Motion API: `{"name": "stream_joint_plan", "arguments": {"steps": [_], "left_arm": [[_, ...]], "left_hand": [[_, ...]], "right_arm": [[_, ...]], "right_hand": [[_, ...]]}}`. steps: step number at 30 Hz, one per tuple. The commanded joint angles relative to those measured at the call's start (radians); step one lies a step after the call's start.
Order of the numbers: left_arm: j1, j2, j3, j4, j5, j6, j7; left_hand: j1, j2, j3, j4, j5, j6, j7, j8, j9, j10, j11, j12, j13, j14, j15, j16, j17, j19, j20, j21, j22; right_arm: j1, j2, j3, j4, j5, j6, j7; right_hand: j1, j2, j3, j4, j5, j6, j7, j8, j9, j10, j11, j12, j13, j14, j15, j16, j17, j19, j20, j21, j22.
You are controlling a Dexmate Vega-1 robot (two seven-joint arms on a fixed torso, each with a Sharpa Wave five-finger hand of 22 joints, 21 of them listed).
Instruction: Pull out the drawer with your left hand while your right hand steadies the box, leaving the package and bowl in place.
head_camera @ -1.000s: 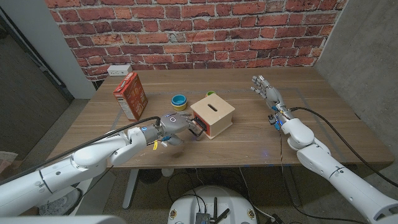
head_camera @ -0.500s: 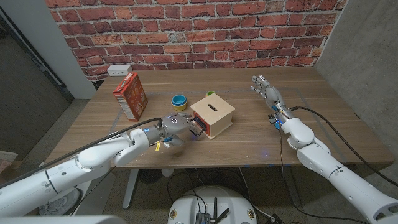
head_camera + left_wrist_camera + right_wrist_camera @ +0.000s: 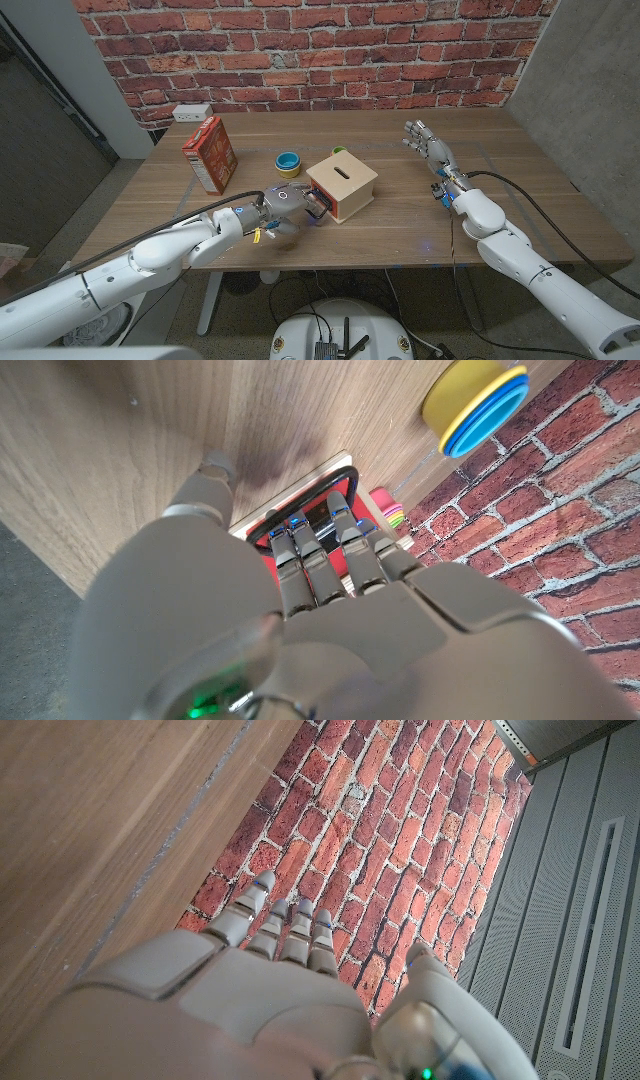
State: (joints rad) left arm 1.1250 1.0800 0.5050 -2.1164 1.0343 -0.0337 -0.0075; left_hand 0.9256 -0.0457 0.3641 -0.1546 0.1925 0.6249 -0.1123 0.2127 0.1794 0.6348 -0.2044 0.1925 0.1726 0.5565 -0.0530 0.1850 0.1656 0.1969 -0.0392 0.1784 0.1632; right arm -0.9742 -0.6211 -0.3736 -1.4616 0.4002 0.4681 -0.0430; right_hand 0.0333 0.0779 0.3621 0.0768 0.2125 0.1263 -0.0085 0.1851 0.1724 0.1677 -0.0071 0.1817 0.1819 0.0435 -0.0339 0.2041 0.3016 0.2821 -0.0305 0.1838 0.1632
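Observation:
A wooden box (image 3: 345, 180) with a slot in its lid stands mid-table, its red drawer front (image 3: 317, 206) facing my left hand (image 3: 283, 202). In the left wrist view my left hand (image 3: 300, 620) has its fingers hooked into the black wire drawer handle (image 3: 343, 477). The red and orange package (image 3: 210, 152) stands upright at the left. A yellow and blue bowl (image 3: 288, 162) sits between the package and the box. My right hand (image 3: 428, 145) hovers far to the right of the box, fingers spread, holding nothing, and it touches no part of the box.
A small green object (image 3: 339, 151) peeks out behind the box. A white power outlet (image 3: 192, 112) lies at the table's far left edge below the brick wall. The bowl (image 3: 475, 405) lies close beyond the drawer in the left wrist view.
My left hand has slid a little to the right, closer against the drawer front. The box, package, bowl and right hand have not moved.

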Motion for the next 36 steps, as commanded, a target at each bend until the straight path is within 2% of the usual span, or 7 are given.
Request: {"name": "stream_joint_plan", "arguments": {"steps": [1,14,20,25,32,36], "left_arm": [[-0.006,-0.009,0.023,0.010,0.008,0.006,0.013],[0.019,-0.013,0.027,0.010,0.036,0.041,0.075],[0.015,-0.015,0.034,0.019,0.043,0.036,0.100],[0.013,-0.022,0.042,0.027,0.058,0.040,0.129],[-0.001,-0.031,0.051,0.037,0.058,0.039,0.123],[-0.006,-0.034,0.055,0.042,0.057,0.041,0.119]], "left_hand": [[0.005,0.018,0.000,-0.006,0.004,0.025,0.001,0.003,0.001,0.016,0.000,0.006,0.000,0.020,-0.168,0.009,0.004,0.007,-0.169,0.007,0.003],[0.036,0.043,0.002,-0.015,0.005,0.103,-0.002,0.010,0.002,0.090,0.001,0.011,0.002,0.101,-0.174,0.014,0.005,0.024,-0.168,0.010,0.003],[0.043,0.047,0.004,-0.016,0.005,0.115,-0.004,0.010,0.002,0.102,0.000,0.011,0.002,0.115,-0.176,0.014,0.006,0.027,-0.168,0.011,0.004],[0.054,0.051,0.008,-0.018,0.005,0.128,-0.011,0.010,0.002,0.118,0.000,0.011,0.003,0.129,-0.177,0.013,0.005,0.034,-0.167,0.012,0.004],[0.062,0.055,0.011,-0.019,0.005,0.139,-0.012,0.010,0.003,0.127,-0.002,0.010,0.003,0.141,-0.178,0.012,0.005,0.041,-0.167,0.013,0.004],[0.064,0.055,0.011,-0.019,0.005,0.143,-0.010,0.010,0.003,0.132,-0.002,0.010,0.003,0.146,-0.178,0.011,0.005,0.044,-0.166,0.014,0.004]], "right_arm": [[0.003,0.001,-0.003,0.005,0.001,0.005,0.008],[0.005,-0.012,-0.005,-0.007,-0.019,0.017,0.013],[0.006,-0.026,-0.010,-0.029,-0.051,0.012,0.009],[-0.002,-0.055,-0.015,-0.060,-0.084,0.000,0.014],[-0.006,-0.109,-0.032,-0.113,-0.219,-0.006,-0.001],[-0.006,-0.126,-0.037,-0.133,-0.258,-0.014,-0.003]], "right_hand": [[0.005,0.035,0.006,-0.003,-0.001,0.006,0.001,0.001,0.003,0.006,-0.001,0.008,0.001,0.004,-0.005,0.007,0.001,0.001,0.003,0.002,0.003],[0.004,0.035,0.006,-0.003,-0.001,0.008,0.002,0.002,0.003,0.007,-0.002,0.008,0.001,0.006,-0.005,0.008,-0.001,0.003,0.002,0.003,0.003],[0.002,0.033,0.005,-0.002,-0.002,0.009,0.001,0.002,0.003,0.008,-0.002,0.009,0.001,0.010,-0.007,0.010,-0.001,0.010,0.002,0.005,0.003],[0.001,0.032,0.005,-0.002,-0.002,0.015,-0.001,0.004,0.003,0.014,0.000,0.011,0.001,0.019,-0.010,0.013,-0.002,0.013,0.000,0.006,0.003],[0.001,0.032,0.006,-0.001,-0.002,0.040,0.001,0.012,0.003,0.037,-0.006,0.018,0.001,0.039,-0.016,0.020,-0.006,0.032,-0.004,0.011,0.003],[-0.001,0.031,0.006,0.000,-0.002,0.046,0.001,0.013,0.003,0.046,-0.009,0.020,0.002,0.045,-0.020,0.022,-0.006,0.038,-0.006,0.012,0.003]]}}
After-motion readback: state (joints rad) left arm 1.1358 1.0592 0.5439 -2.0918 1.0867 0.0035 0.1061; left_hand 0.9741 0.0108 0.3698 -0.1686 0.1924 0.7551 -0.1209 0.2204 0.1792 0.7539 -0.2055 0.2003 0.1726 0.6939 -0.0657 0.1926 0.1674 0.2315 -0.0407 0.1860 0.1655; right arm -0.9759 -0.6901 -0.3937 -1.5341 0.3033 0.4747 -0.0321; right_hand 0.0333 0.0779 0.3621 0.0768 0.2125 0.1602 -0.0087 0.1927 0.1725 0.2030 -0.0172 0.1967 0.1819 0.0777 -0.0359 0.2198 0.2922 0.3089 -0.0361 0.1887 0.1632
